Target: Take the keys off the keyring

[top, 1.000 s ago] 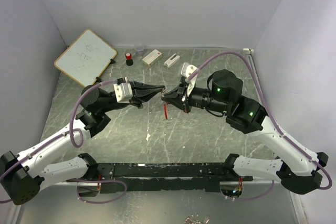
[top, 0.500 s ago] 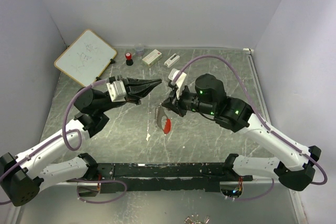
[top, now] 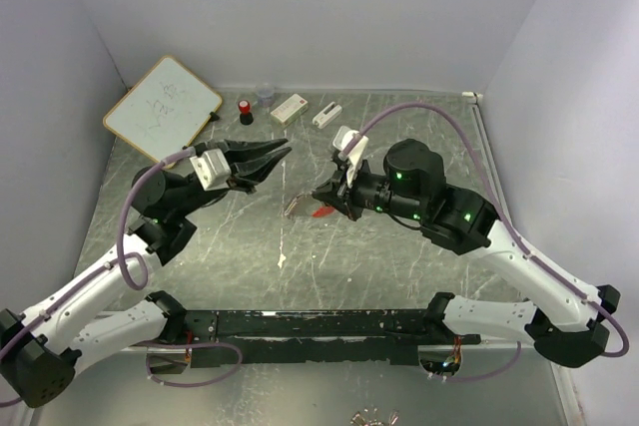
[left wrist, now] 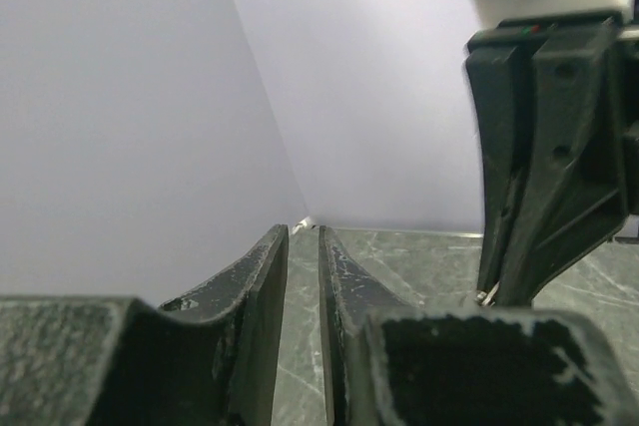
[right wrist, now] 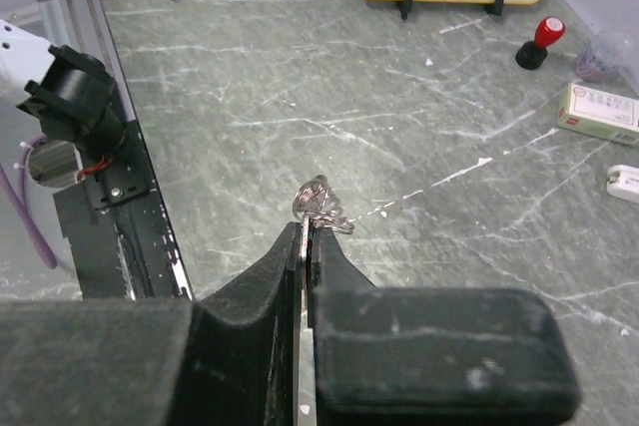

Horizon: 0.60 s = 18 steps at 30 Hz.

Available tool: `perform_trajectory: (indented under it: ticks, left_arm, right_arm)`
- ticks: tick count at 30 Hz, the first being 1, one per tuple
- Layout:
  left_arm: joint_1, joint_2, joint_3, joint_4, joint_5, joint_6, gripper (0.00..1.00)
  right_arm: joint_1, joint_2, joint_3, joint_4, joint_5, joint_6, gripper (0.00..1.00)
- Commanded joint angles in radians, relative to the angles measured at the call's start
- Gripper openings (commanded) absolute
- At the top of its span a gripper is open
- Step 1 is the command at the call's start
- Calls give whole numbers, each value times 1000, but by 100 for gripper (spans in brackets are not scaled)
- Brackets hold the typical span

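Observation:
My right gripper (top: 319, 198) is shut on the keyring and holds it above the table's middle. The red clip (top: 321, 212) sits just below the jaws, and the silvery metal loop (top: 295, 207) sticks out to the left. In the right wrist view a thin metal strip is pinched between the jaws (right wrist: 308, 228), with coiled silvery rings (right wrist: 319, 199) past the tips. I cannot make out separate keys. My left gripper (top: 283, 151) hovers apart, up and to the left. In the left wrist view its jaws (left wrist: 303, 233) stand a narrow gap apart and are empty.
A small whiteboard (top: 162, 107) leans at the back left. Along the back edge stand a red-capped black bottle (top: 245, 112), a clear cup (top: 265, 95), a white box (top: 290, 108) and a small white block (top: 326, 115). A black rail (top: 310, 324) runs along the near edge.
My left gripper has drawn back to the left, away from the right gripper it met a second ago. My right gripper keeps the keyring, whose loop now points left.

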<state>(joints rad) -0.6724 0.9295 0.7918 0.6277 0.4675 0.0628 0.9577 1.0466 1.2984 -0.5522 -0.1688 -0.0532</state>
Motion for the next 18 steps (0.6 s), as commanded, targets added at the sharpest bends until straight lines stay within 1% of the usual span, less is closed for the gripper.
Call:
perform_trajectory:
  ticks: [1,2,3,5,8,10,13,18]
  left_arm:
    - [100,-3,-45,51,136,-68,30]
    - [140,14,-59,115,204,-126,30]
    - [194,32,-76,219,275,-212,31]
    - [248,85,-85,367,389,-308,32]
    - [273,163,-64,541,533,-471,34]
    - [274,204,-41,608,579,-522,32]
    - [274,210,-17,561,582,-493,30]
    - [272,127,-6,320,524,-318,33]
  right_arm:
    - [5,-39,33,5,-31,-4,0]
    - [5,-42,33,6,-37,-2,0]
    - [5,-47,34,9,-46,0,0]
    - [4,-55,41,9,-64,2,0]
    - [4,-64,52,3,-77,7,0]
    - [4,-71,55,1,-91,10,0]
    - [4,-76,58,-2,-108,10,0]
    - [5,-74,60,6,-116,9,0]
